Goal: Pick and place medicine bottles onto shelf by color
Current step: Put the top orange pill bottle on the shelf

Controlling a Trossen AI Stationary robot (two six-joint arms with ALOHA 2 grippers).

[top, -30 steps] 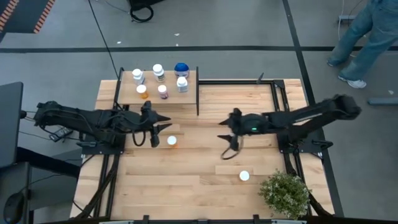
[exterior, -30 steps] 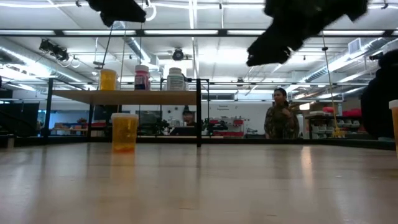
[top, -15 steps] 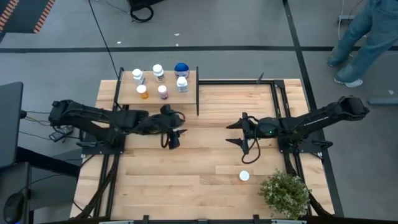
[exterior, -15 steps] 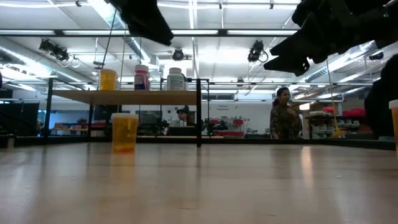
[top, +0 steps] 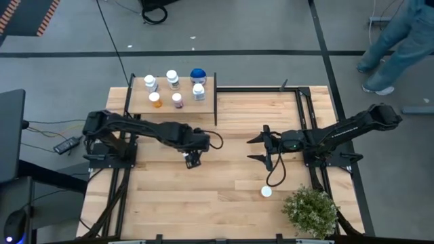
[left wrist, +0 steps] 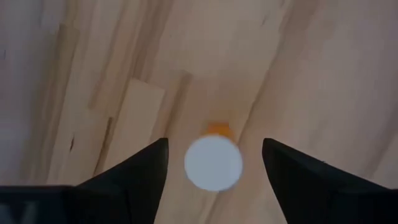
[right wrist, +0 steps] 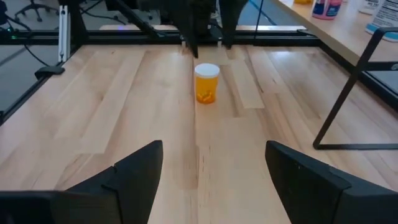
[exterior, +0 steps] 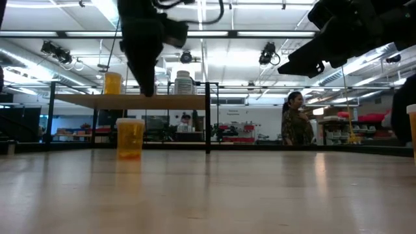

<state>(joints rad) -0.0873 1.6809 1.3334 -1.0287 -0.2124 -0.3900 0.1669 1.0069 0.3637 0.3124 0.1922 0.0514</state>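
Near the middle of the surface, the left gripper (top: 192, 160) hangs over an orange bottle (right wrist: 207, 83), fingers (left wrist: 140, 171) spread.

The wrist view looks straight down on the white cap, which sits about midway between the two fingers, so the grasp is already centred sideways. It should come down vertically, keep the fingers wide until they straddle the body below the cap, then close gently so the light bottle does not tip or skate. How high the fingers are above the cap is hard to judge. The shelf (top: 207, 99) stands at the surface's far left corner; its orange bottle (top: 155, 99) marks the likely spot. The right gripper (top: 261, 148) waits right of centre, fingers spread and empty; another white-capped bottle (top: 266, 192) stands near the plant (top: 310, 210).
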